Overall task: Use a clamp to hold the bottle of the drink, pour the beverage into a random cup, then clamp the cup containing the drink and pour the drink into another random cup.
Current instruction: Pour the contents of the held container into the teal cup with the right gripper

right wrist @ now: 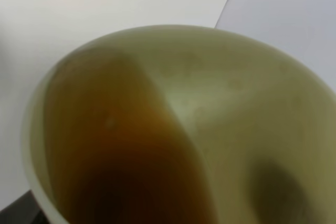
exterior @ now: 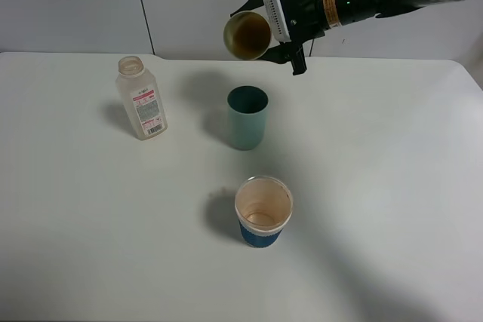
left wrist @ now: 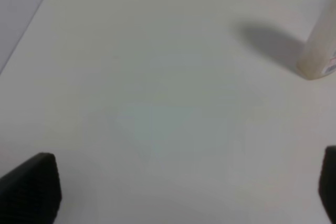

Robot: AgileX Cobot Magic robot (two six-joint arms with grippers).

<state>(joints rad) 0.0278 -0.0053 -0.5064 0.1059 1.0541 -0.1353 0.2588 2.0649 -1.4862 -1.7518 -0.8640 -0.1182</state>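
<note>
Right gripper point(exterior: 281, 32): clamped on the pale yellow-green plastic tumbler point(exterior: 247, 35), tipped sideways.
Tumbler contents: brown tea-coloured liquid point(right wrist: 121, 156).
Below it: teal plastic tumbler point(exterior: 247, 117), upright.
Left gripper point(left wrist: 184, 192): jaws wide apart, clear labelled plastic bottle point(left wrist: 321, 51) nearby.

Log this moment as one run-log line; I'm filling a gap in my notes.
phase: pouring | right gripper: shut on pale cup, tilted above teal cup | tea: in pale cup | left gripper: open, empty | bottle: upright
</note>
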